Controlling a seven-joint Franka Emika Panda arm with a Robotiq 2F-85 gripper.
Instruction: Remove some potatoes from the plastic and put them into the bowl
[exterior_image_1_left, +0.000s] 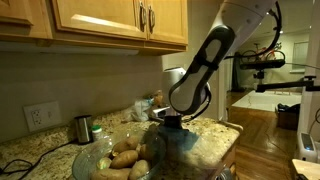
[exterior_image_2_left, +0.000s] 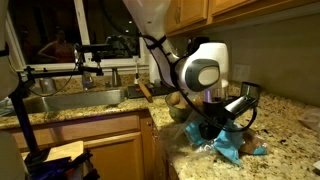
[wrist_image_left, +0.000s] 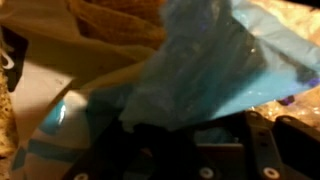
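Apparently fingers (wrist_image_left: 262, 146) straddle the plastic (wrist_image_left: 200, 70).

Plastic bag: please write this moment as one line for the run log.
stage: at plastic | tool: down at the plastic, grip unclear | bowl: holds several potatoes

Crinkled translucent blue film, slight sheen: plastic bag (wrist_image_left: 205, 70). Matt tan skin on potatoes (exterior_image_1_left: 125, 158); glass bowl (exterior_image_1_left: 82, 158) clear, shiny. Countertop (exterior_image_2_left: 285, 115) polished speckled stone. Cabinets (exterior_image_1_left: 100, 20), 12 o'clock: smooth semi-gloss wood.

Wooden cabinets (exterior_image_1_left: 100, 20), wall outlet (exterior_image_1_left: 38, 116), metal cup (exterior_image_1_left: 83, 128)
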